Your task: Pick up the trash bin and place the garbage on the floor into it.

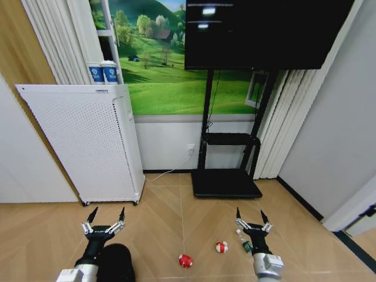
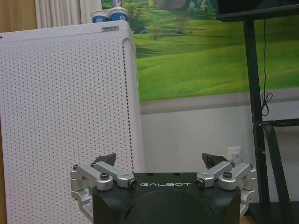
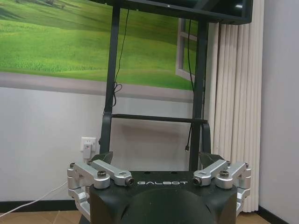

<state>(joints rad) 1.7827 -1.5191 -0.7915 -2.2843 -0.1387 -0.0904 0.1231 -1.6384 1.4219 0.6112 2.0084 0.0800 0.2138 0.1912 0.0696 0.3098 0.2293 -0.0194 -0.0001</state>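
The black trash bin (image 1: 116, 262) stands on the floor (image 1: 176, 211) at the lower left, partly behind my left arm. My left gripper (image 1: 108, 213) hovers open just above and beyond it, empty; in the left wrist view the left gripper (image 2: 160, 161) faces the cabinet. The garbage lies on the planks: a red wad (image 1: 185, 261), a red-and-white wad (image 1: 221, 247) and a small bottle (image 1: 245, 243) with a green label, half hidden by my right gripper (image 1: 250, 213). The right gripper (image 3: 155, 158) is open and holds nothing.
A white perforated cabinet (image 1: 82, 141) stands on casters at the left wall, with two blue-and-white cups (image 1: 103, 73) on top. A black TV stand (image 1: 226, 182) with a flat base sits ahead at the centre. White walls close in on the right.
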